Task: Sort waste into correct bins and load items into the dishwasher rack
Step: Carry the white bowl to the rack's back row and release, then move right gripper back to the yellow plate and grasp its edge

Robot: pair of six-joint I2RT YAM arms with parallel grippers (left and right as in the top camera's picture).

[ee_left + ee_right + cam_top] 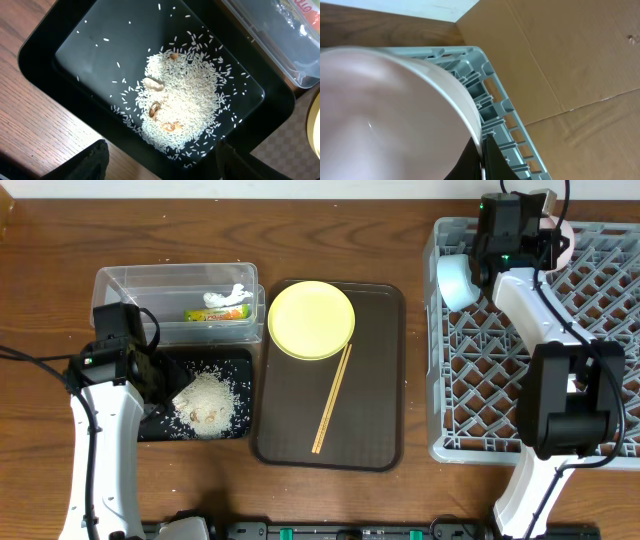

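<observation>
My left gripper [165,165] is open and empty, well above the left edge of the black tray [85,50]. The tray [215,360] holds the heap of rice [207,402], also in the left wrist view [182,100]. The clear tub [130,280] holds the snack wrapper [215,313] and the white scrap [228,296]. The yellow plate [311,319] and the chopsticks [332,398] lie on the brown tray [375,380]. My right gripper [482,145] is shut on the white bowl's [385,110] rim, over the rack's [470,380] far edge. A light blue bowl [455,280] stands on edge in the rack. The white cup is out of view.
A few brown bits lie in the rice. The clear tub's corner [280,45] borders the black tray. Brown cardboard [570,55] lies beyond the rack's far corner [485,90]. Wooden table surrounds everything.
</observation>
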